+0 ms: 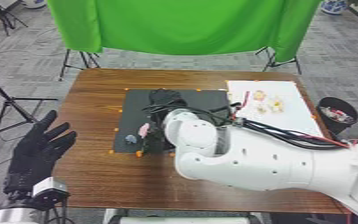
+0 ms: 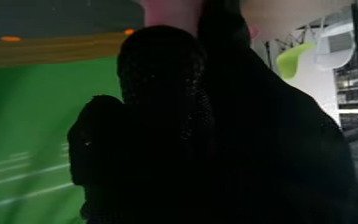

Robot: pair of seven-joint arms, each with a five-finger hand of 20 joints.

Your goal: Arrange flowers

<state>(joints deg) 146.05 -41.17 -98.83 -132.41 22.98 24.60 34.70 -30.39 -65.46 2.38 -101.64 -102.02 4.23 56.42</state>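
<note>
Brown wood makes up our bench (image 1: 113, 185), and we judge the flower work partly done. Nearest us, at 9 o'clock, the left robot hand (image 1: 35, 152) is spread and relaxed, taking no part. Our right arm (image 1: 255, 155) enters from 4 o'clock. Just left of it, toward 8 o'clock on the black mat (image 1: 133, 110), lie a small grey-blue piece (image 1: 131, 139) and a slim pink piece (image 1: 145, 129), which we take for flower parts still to be placed. A little farther, near 12 o'clock, the right robot hand (image 1: 165, 97) is over the mat; we cannot tell whether it is pinching anything, though something pink (image 2: 171, 12) shows right by its glove in the right wrist view. Farther round, at 2 o'clock, the white sheet (image 1: 291, 125) carries flower pieces (image 1: 260, 95), peach and pale yellow, small, flat-looking and loosely grouped. These seem already set out; filling in the arrangement probably remains.
</note>
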